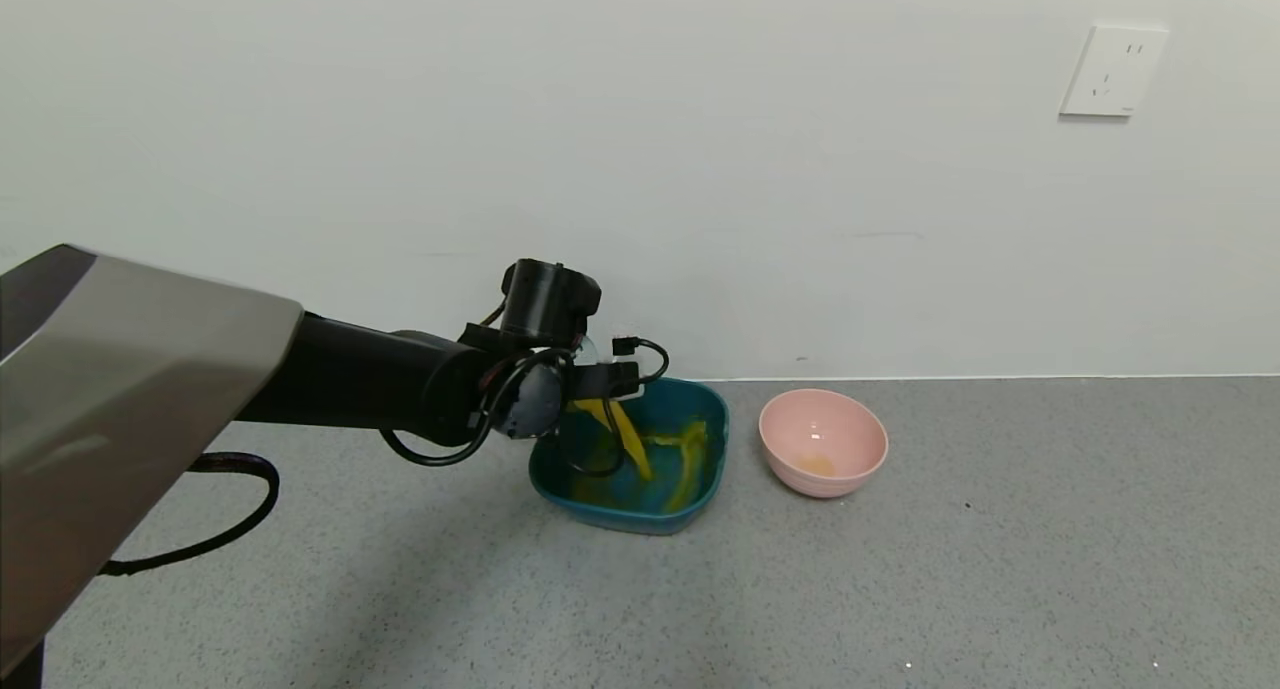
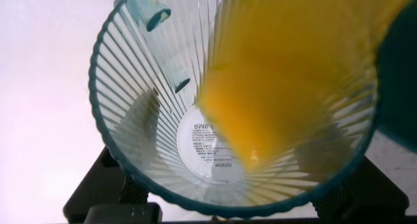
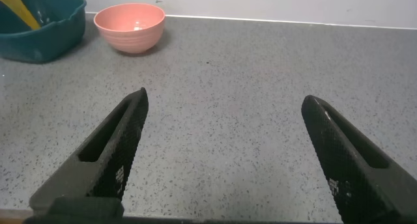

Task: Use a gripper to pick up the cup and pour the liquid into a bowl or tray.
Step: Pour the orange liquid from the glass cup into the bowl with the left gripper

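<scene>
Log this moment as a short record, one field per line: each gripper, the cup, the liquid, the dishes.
left gripper: shut on the cup, held over the teal dish
cup: ribbed, clear, tipped over for pouring
liquid: orange stream falling into the teal dish
teal dish: on the grey counter, orange liquid splashing inside
pink bowl: beside the teal dish, apart from it, small orange trace at the bottom
right gripper: open, well above the counter, away from both dishes
</scene>
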You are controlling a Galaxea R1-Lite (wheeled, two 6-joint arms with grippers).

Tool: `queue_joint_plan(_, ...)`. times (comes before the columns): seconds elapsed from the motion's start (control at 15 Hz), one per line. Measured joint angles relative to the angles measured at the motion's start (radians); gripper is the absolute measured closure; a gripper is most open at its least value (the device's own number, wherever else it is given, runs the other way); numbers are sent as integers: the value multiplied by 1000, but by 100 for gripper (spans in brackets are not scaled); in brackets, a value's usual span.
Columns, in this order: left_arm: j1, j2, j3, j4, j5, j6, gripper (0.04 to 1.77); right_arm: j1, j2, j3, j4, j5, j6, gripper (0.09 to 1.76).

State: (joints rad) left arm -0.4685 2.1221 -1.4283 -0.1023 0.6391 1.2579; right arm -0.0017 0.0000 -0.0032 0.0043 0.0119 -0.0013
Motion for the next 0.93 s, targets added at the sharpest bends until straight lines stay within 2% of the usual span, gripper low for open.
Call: queue_joint_plan(0.93, -2, -16, -11, 0, 95, 268, 52, 0, 0, 0, 0, 0, 0, 14)
